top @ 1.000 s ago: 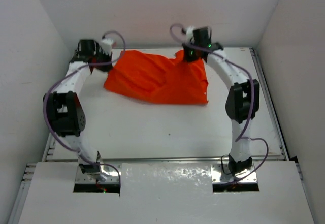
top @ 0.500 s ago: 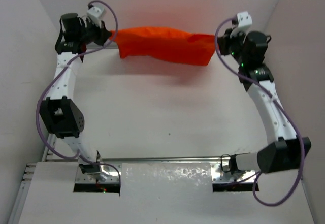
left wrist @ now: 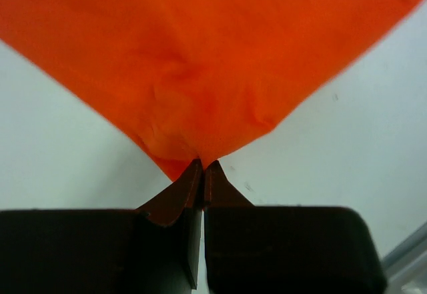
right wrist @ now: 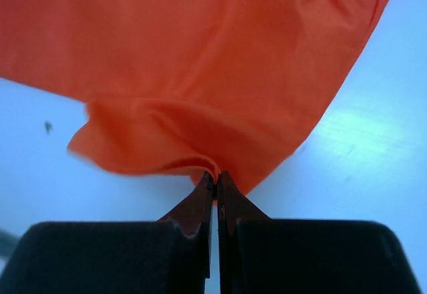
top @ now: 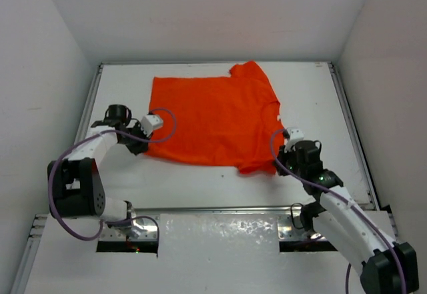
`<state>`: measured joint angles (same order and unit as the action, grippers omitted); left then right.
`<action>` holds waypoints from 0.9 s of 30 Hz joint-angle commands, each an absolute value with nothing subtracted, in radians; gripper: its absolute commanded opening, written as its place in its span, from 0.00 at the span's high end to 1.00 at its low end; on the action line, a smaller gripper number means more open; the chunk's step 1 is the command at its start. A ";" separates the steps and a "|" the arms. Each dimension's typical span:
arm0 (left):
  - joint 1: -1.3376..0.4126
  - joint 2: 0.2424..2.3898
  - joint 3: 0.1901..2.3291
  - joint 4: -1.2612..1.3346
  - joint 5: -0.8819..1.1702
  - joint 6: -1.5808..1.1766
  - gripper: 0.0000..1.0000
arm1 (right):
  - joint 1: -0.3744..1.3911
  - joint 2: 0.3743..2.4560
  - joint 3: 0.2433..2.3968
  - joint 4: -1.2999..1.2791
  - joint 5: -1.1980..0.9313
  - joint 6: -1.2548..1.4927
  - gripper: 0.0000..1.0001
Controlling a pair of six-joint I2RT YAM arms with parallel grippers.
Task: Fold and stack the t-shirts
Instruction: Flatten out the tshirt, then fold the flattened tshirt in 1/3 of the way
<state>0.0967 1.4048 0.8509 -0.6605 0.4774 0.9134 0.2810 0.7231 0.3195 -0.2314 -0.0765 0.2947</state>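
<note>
The orange-red t-shirt [top: 210,117] lies spread flat on the white table, one sleeve at the back right. My left gripper [top: 145,146] is shut on the shirt's near left corner [left wrist: 177,157], low at the table. My right gripper [top: 279,164] is shut on the shirt's near right corner [right wrist: 207,164], where the cloth bunches into a small fold. Both pairs of fingers pinch cloth edge, with the shirt [right wrist: 200,61] stretching away from them.
White walls enclose the table on the left, back and right. A metal rail [top: 220,211] runs along the near edge by the arm bases. Bare table [top: 200,187] lies in front of the shirt.
Both arms have pulled the shirt from a raised, stretched strip at the back wall down and toward the front. It now lies spread flat, and both grippers sit low near the table.
</note>
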 commanded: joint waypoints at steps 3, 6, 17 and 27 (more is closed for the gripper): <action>0.103 1.336 0.733 -0.663 0.390 1.031 1.00 | 0.337 0.695 0.235 -0.284 -0.052 0.475 1.00; 0.127 1.313 0.693 -0.693 0.388 1.048 1.00 | 0.337 0.686 0.215 -0.290 -0.057 0.482 1.00; 0.179 1.308 0.805 -0.819 0.462 0.954 1.00 | 0.337 0.781 0.327 -0.174 -0.077 0.364 1.00; 0.178 1.367 0.879 -0.609 0.486 0.738 1.00 | 0.334 1.172 0.606 -0.028 -0.057 0.075 1.00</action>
<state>0.1658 1.3380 0.8383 -0.7090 0.4583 0.8227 0.3317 1.1130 0.5346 -0.1173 -0.0750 0.1982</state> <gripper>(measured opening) 0.007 0.002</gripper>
